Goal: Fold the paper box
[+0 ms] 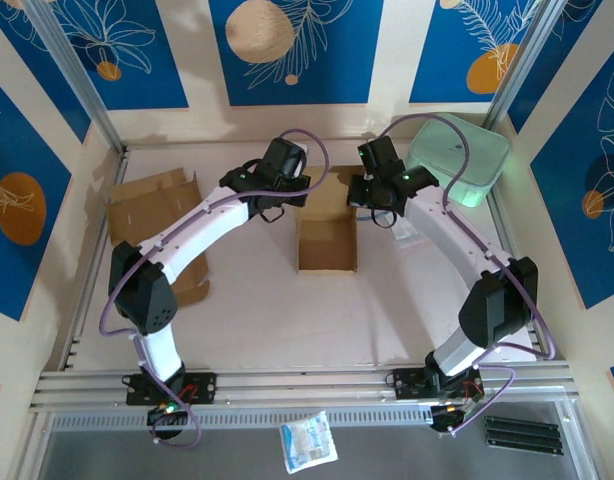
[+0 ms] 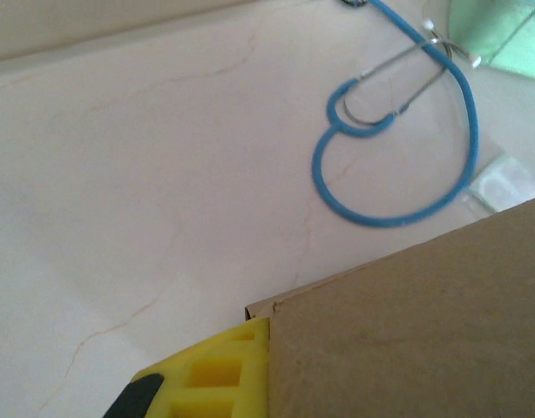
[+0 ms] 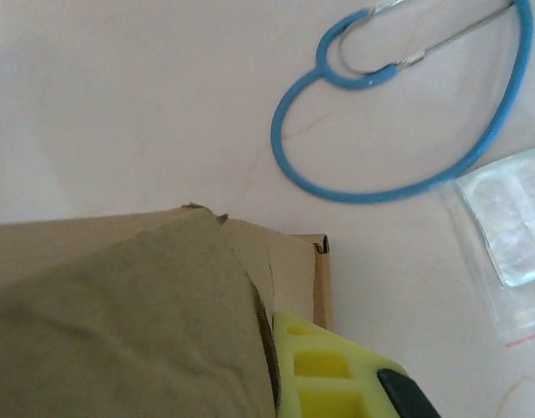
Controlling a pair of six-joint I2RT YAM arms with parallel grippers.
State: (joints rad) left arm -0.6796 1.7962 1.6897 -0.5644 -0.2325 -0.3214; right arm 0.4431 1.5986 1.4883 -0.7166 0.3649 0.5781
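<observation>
Near the table's (image 1: 237,320) far edge, left gripper (image 1: 299,200) and right gripper (image 1: 359,200) pinch the paper box's (image 1: 326,246) flap, probably to fold it.

Stethoscope (image 2: 318,170) and bin (image 1: 457,160) right of box (image 1: 326,245)

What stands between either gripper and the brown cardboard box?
Nothing visible does. The left gripper and right gripper are both at the far edge of the brown cardboard box, jaws shut on its cardboard. The blue stethoscope lies on the table beyond, apart from it.
</observation>
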